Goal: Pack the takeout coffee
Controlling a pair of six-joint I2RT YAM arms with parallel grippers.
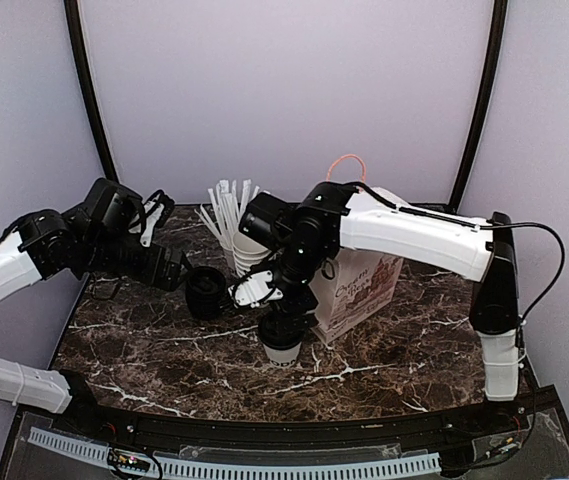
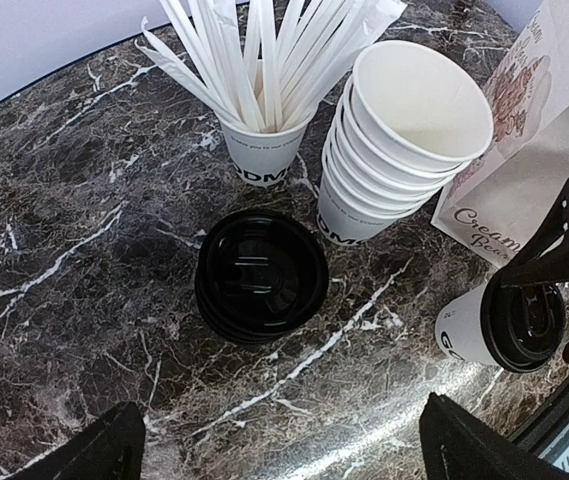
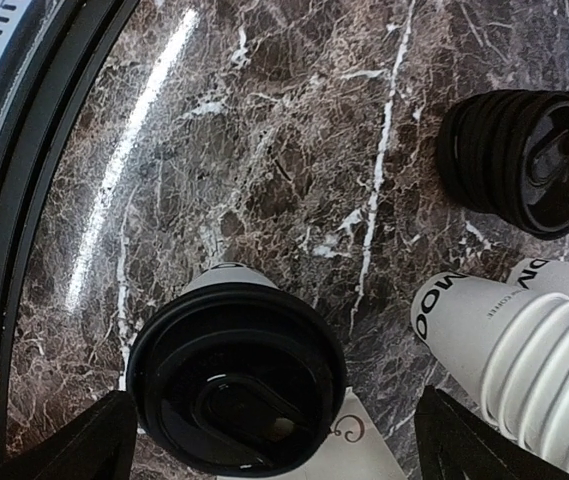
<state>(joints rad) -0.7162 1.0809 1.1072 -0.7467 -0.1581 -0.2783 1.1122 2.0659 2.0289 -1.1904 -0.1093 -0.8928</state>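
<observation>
The takeout coffee, a white paper cup with a black lid, stands upright on the marble table. It also shows in the top view and at the right edge of the left wrist view. My right gripper hangs open just above it, one finger on each side of the lid, with a gap on both sides. My left gripper is open over bare marble, short of a stack of black lids, and holds nothing.
A printed paper bag with a pink handle stands upright behind the coffee. A stack of lidless white cups and a cup of white straws stand behind the lids. The table's black front rim runs near the coffee.
</observation>
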